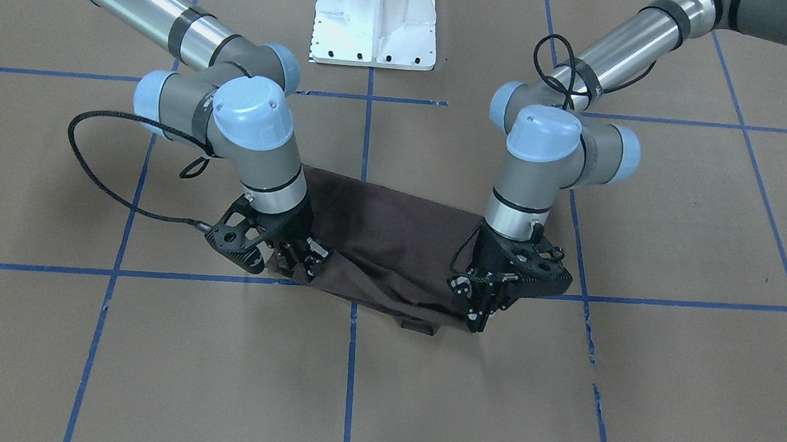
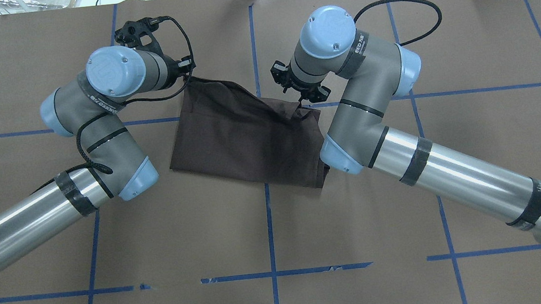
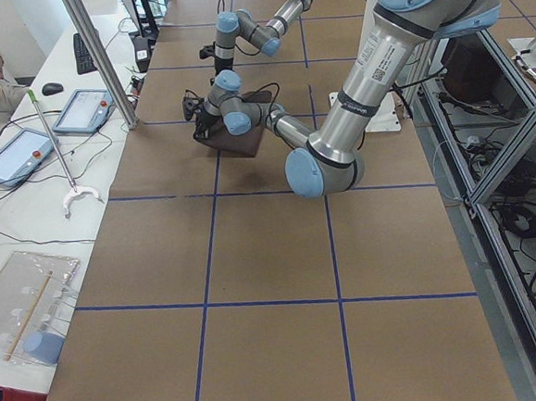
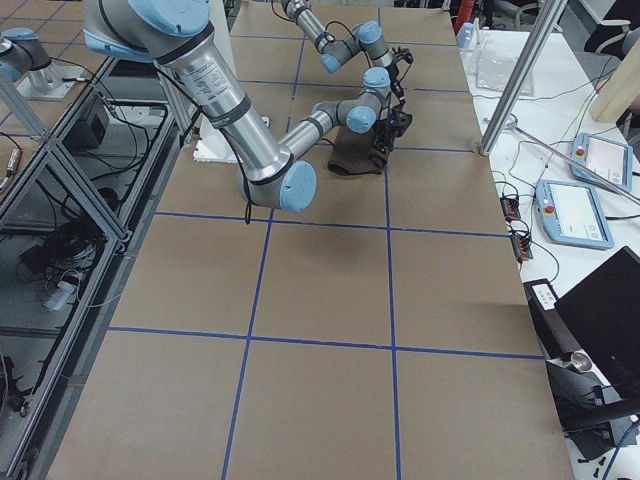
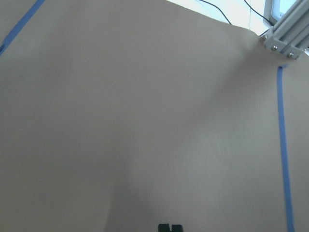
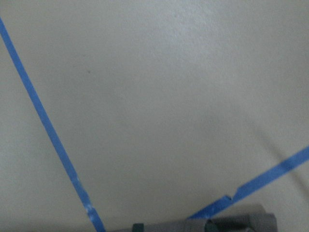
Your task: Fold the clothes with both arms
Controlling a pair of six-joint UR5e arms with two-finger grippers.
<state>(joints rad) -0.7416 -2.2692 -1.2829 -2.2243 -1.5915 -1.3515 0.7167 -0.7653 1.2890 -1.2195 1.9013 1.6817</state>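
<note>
The dark brown T-shirt (image 1: 391, 242) lies folded into a strip across the middle of the paper-covered table; it also shows in the overhead view (image 2: 244, 134). My left gripper (image 1: 481, 313) points down at the shirt's far corner on my left side and looks shut on the cloth; it also shows in the overhead view (image 2: 187, 78). My right gripper (image 1: 300, 266) points down, partly open, at the other far corner (image 2: 301, 100). The far edge is bunched and slightly raised between them. Collar, logo and tags are hidden. Both wrist views show mostly paper and tape.
The white pedestal base (image 1: 375, 20) stands at the robot's side of the table. Blue tape lines (image 1: 349, 359) grid the brown paper. A metal post (image 3: 99, 56) and tablets (image 3: 85, 111) stand beyond the far table edge.
</note>
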